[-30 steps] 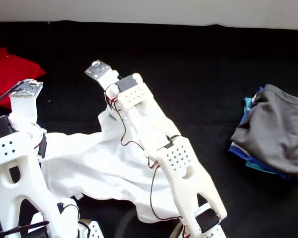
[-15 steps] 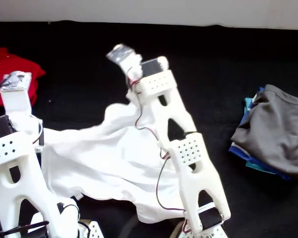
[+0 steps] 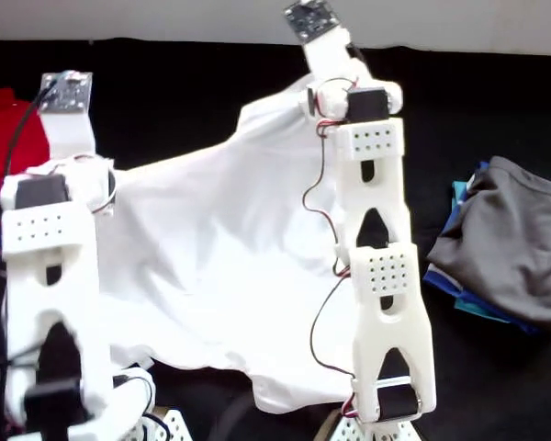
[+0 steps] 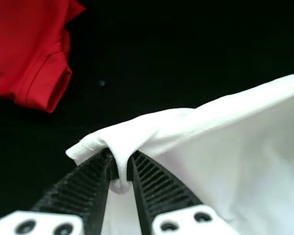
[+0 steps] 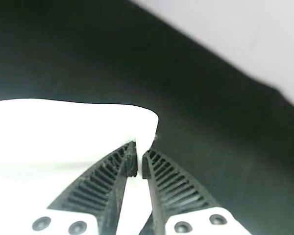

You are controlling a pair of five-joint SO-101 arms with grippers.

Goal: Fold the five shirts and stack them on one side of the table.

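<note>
A: Status?
B: White shirt (image 3: 211,248) at table's (image 3: 165,83) near edge, unfolded; left gripper (image 4: 120,169) and right gripper (image 5: 137,159) each clamped on its raised far hem
A: Remaining?
B: Grey-topped stack (image 3: 505,243) at right edge looks like three done; red shirt (image 3: 0,138) at left edge untouched

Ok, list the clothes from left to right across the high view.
red shirt → white shirt → shirt stack
</note>
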